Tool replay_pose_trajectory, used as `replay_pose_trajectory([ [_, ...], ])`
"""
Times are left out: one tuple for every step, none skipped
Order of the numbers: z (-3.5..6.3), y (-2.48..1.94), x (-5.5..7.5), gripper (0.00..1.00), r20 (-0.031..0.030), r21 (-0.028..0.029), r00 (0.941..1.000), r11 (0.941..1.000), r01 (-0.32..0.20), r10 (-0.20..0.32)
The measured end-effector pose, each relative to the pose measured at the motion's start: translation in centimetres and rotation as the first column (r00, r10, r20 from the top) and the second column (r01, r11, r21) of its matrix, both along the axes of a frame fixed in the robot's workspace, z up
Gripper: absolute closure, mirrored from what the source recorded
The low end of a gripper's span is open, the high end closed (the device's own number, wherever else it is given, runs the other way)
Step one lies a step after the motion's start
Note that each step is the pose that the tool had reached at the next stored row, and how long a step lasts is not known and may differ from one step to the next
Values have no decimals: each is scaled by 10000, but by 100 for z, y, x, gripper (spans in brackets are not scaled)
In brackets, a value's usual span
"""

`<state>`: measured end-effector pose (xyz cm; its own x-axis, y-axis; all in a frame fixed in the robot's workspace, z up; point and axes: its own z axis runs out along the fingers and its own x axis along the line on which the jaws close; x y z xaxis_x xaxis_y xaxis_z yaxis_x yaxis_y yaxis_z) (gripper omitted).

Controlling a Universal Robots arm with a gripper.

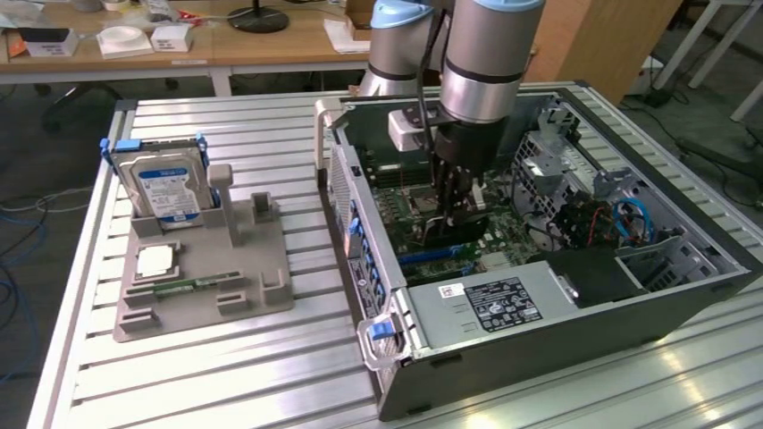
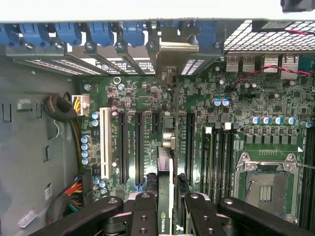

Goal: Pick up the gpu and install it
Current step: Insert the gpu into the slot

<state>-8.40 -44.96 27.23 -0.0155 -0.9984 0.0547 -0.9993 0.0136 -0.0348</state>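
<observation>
Your table (image 1: 238, 116) is a slotted aluminium top. On it, toward the exterior view's left, a grey holder (image 1: 256, 295) carries a hard drive (image 1: 164, 188) standing upright, a processor chip (image 1: 155, 262) lying flat and a green memory stick (image 1: 188, 287) beside the chip. Toward the exterior view's right, an open computer case (image 1: 537, 349) lies on its side with its inside facing up. Behind the table you have wooden desks (image 1: 274, 45) with white boxes (image 1: 125, 40) and a round black lamp base (image 1: 257, 18), and loose cables (image 1: 24, 214) on the floor off the table's edge.

The arm reaches straight down into the case. Your pincer (image 2: 167, 206) is clamped on the gpu (image 2: 165, 172): the two black fingers (image 2: 145, 211) press against the card's flat sides and leave only the card's thickness between them. You see the gpu edge-on in the wrist view, held upright over the motherboard (image 2: 142, 88). It runs in line with the long black expansion slots (image 2: 138, 142), with the processor socket (image 2: 266, 184) well apart to one side. You cannot tell whether the card's lower edge is touching a slot or is just above it.
</observation>
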Motion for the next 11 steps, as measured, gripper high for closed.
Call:
replay_pose_trajectory([
  [-5, -5, 0, 74, 1, 1, 10000, 10000, 1, -1],
  [-11, -11, -1, 74, 1, 1, 10000, 10000, 2, -2],
  [-18, -14, -1, 74, 1, 2, 10000, 10000, 2, -2],
  [-22, -16, -2, 74, 1, 1, 10000, 10000, 4, -4],
  [-23, -16, -2, 74, 0, -2, 10000, 10000, 4, -4],
  [-24, -16, -3, 74, -1, -2, 10000, 10000, 3, -3],
  [-27, -16, -9, 74, 0, 1, 10000, 10000, 1, -1],
  [-29, -16, -17, 74, 1, 2, 10000, 10000, 0, 0],
  [-31, -16, -26, 74, 3, 2, 10000, 10000, 1, -1],
  [-34, -15, -36, 74, 4, 1, 10000, 10000, 1, -1],
  [-36, -15, -45, 74, 3, 1, 10000, 10000, 1, -1],
])
